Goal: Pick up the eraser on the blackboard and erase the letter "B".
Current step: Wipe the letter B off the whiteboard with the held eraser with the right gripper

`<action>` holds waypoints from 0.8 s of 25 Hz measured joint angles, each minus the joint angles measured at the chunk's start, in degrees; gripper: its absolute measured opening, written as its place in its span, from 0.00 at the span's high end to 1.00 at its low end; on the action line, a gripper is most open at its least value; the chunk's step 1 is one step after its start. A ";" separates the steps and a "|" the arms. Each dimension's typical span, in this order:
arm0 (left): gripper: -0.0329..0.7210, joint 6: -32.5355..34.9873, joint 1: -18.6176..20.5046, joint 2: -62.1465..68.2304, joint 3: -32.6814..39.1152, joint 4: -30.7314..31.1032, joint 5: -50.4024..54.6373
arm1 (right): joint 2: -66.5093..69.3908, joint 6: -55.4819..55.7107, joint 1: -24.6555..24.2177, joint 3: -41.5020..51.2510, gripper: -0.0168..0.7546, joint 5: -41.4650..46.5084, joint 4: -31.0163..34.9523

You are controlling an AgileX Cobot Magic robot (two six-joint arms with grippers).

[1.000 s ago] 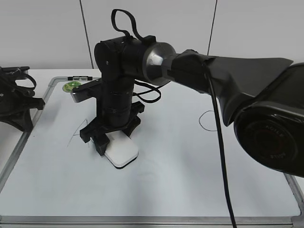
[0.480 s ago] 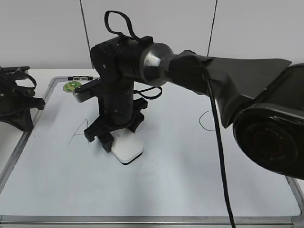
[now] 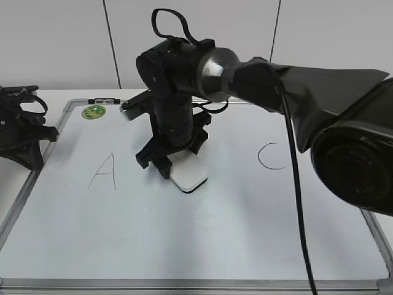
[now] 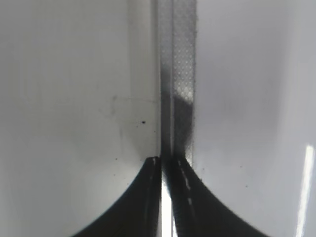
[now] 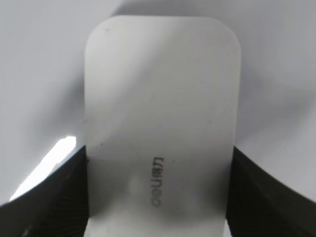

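The board point(image 3: 233, 233) lay flat on a white counter point(image 3: 55, 98), its silver frame running along the near and left edges, with pale wall panels behind. A round green sticker point(image 3: 94, 112) and a black-and-white marker pen point(image 3: 103, 100) sat at its far left corner. A handwritten "A" point(image 3: 103, 172) stood on the left of the board and a "C" point(image 3: 271, 156) on the right; no "B" showed between them, where the arm and eraser covered the surface.

The right gripper point(image 3: 164, 161) reached across to the middle of the board, its fingers point(image 5: 44, 197) clamped on the two long sides of the eraser point(image 3: 188, 176). The eraser rested flat on the board between the "A" and the "C". In the right wrist view the eraser point(image 5: 160, 123) was a white rounded rectangle with small grey lettering near the gripper end.

The left gripper point(image 4: 165, 165) sat at the left edge over the board's frame point(image 4: 177, 74), its fingers nearly together and empty.
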 joint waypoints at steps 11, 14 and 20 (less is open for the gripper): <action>0.89 0.00 0.00 0.00 0.00 -0.12 -0.11 | 0.00 -0.49 -1.56 -0.06 0.29 0.29 1.13; 0.88 0.00 0.00 0.00 0.00 -0.12 -0.11 | 0.00 -2.08 -1.93 -0.06 0.29 0.29 3.17; 0.88 0.00 0.00 0.00 0.00 -0.12 -0.21 | 0.00 -3.69 -1.68 -0.06 0.29 0.43 5.83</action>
